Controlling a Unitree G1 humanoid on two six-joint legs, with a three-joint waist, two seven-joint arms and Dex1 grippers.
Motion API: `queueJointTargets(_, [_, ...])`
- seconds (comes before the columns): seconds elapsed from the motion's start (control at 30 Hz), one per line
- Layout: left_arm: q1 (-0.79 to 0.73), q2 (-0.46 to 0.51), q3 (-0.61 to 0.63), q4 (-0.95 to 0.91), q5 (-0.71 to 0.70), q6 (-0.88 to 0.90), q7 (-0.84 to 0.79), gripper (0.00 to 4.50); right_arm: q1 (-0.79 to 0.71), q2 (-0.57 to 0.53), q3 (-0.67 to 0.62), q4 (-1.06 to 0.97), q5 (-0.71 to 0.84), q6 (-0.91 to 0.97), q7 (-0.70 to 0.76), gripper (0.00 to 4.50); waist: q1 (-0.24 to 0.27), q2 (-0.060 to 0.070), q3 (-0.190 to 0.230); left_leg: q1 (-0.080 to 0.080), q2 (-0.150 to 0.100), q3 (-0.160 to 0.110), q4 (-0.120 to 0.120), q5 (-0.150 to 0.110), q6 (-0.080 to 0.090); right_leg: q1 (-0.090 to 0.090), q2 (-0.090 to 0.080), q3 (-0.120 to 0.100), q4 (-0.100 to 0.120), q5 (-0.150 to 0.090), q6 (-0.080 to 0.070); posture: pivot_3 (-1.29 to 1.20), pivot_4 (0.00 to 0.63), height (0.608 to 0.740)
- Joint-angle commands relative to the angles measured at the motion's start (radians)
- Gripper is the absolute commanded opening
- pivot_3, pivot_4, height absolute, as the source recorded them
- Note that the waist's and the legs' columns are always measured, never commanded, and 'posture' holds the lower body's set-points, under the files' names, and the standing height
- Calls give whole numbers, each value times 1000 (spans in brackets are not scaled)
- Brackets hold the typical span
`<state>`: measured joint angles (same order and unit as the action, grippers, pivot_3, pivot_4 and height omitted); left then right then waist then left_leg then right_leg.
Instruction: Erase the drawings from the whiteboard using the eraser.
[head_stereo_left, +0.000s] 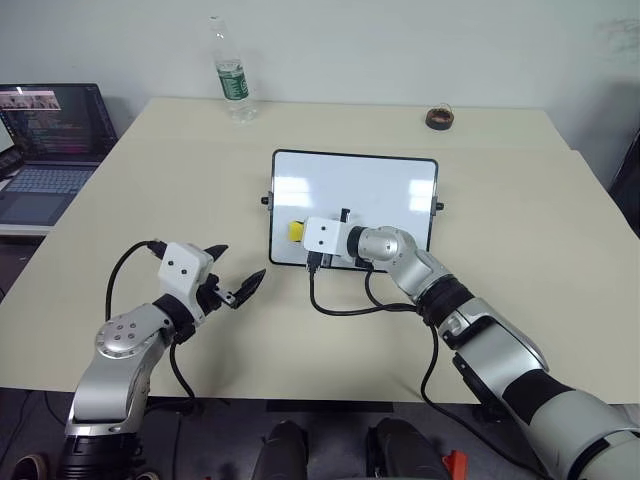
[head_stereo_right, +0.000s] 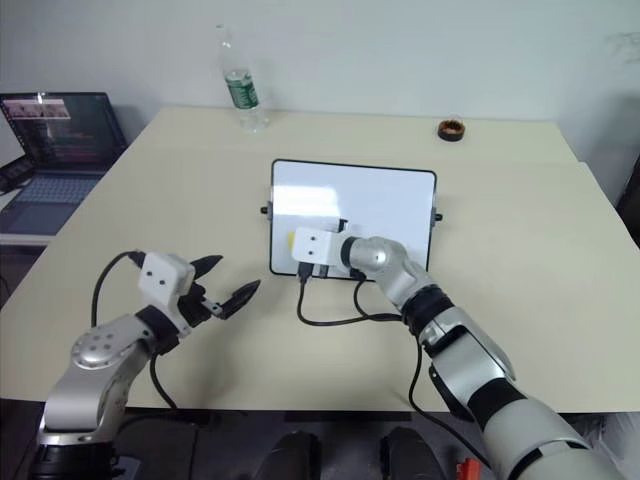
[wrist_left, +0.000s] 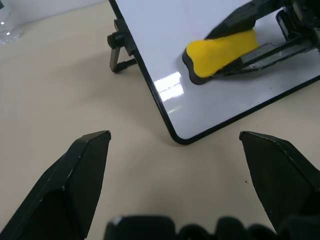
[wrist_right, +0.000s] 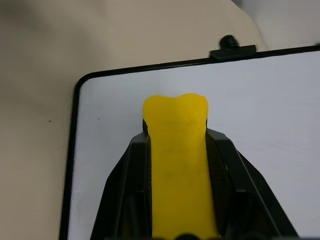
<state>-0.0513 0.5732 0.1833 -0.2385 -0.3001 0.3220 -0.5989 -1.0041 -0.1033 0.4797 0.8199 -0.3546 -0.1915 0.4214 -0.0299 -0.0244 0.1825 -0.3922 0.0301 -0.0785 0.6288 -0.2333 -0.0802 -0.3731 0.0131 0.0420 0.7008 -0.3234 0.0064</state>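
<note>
Whiteboard: stands propped at a slant near the middle of the beige table, black frame, small black knobs on both short sides; its surface reads white and glossy with a window glare.
Drawings: no red strokes can be made out on the bare part of the board — too faint to tell.
Eraser: yellow block with a dark underside, pinched between the two black fingers of the right gripper; it sits on the board near the near-left corner, dark face against the white surface as the left wrist view shows it.
Right gripper: jaws pressed together on the eraser's long sides, arm reaching in from the right over the board's near edge.
Left gripper: fingers spread wide, holding nothing — it hovers over bare table just left of the board's near-left corner, apart from it.
Bottle: clear plastic, green label, upright at the far edge of the table.
Dark ring: small, round, far right of the board.
Laptop: open, screen lit, off the table's left side.
</note>
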Motion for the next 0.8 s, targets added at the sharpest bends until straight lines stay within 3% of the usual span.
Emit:
queueJointTargets(0.03, [-8, 0, 6, -42, -1, -5, 9, 4500, -34, -86, -74, 61, -31, 11, -132, 1091, 4, 0, 0, 0, 0, 0, 0, 0, 0, 0, 0, 0, 0, 0, 0, 0, 150, 740])
queueJointTargets(0.17, [-17, -4, -3, -47, -2, 3, 12, 4500, -5, -124, -61, 60, -29, 2, -76, 1091, 6, -1, -1, 0, -1, -1, 1, 0, 1, 2, -1, -1, 0, 0, 0, 0, 150, 740])
queueJointTargets(0.3, [-23, -6, -5, -50, -3, 11, 11, 4500, 125, -180, 10, -66, -38, -22, 123, 1091, 5, -1, -2, 1, -1, -1, 0, 0, 1, 3, -1, -2, -1, 0, 0, 0, 150, 740])
queueJointTargets(0.4, [-25, -6, -4, -47, -3, 11, 8, 4500, 186, -221, 55, -134, -82, -43, 183, 1091, 0, -1, -3, 4, -1, 0, 0, 0, 1, 5, -1, -1, -1, 0, 1, 0, 150, 740])
queueJointTargets(0.53, [-27, -6, -9, -45, -2, 10, 6, 4500, 180, -231, 46, -147, -128, -49, 70, 1090, -2, 0, -2, 13, -1, 1, 0, 1, 1, 12, 0, 1, -1, -1, 1, 0, 150, 740])
queueJointTargets(0.67, [-27, -3, -9, -42, -2, 8, 2, 4500, 121, -199, -67, -120, -102, -2, -153, 1090, -1, 0, -1, 13, -1, 0, 0, 2, 2, 12, 1, 1, -2, -1, 2, 0, 150, 740])
queueJointTargets(0.8, [-30, -3, -9, -45, -3, 12, 3, 4500, 118, -202, -74, -96, -96, 4, -154, 1090, 1, 0, -2, 12, -1, 0, 0, 2, 2, 12, 1, 1, -3, 0, 1, 0, 150, 740])
